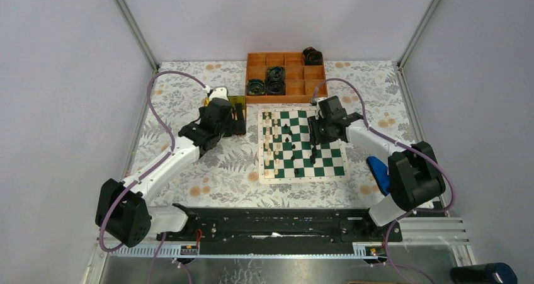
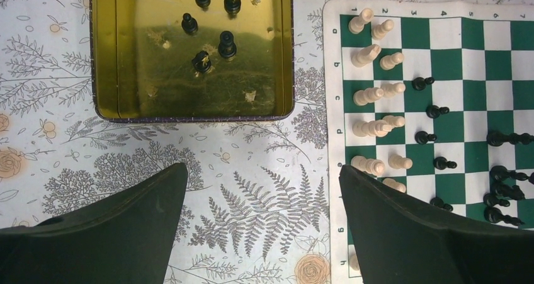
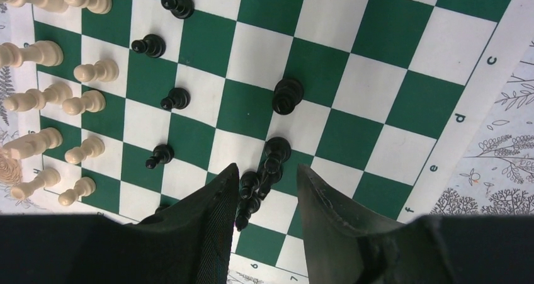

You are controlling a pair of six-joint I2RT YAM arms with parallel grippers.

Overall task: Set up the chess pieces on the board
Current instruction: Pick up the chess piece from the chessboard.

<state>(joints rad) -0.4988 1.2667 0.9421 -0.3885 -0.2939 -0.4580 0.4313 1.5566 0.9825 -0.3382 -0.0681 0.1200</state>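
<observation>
The board, green and white, lies mid-table. Cream chess pieces stand in two columns along its left side. Black pawns form a loose line beside them. My right gripper hovers low over the board's far right part. Its jaws stand apart around a tight cluster of black pieces, which stand on their squares close to the left finger. My left gripper is wide open over the flowered cloth, between the yellow tin and the board. Several black pieces remain in the tin.
An orange compartment tray with dark cable rolls sits behind the board. A blue object lies on the cloth right of the board, next to the right arm. Grey walls close in the table.
</observation>
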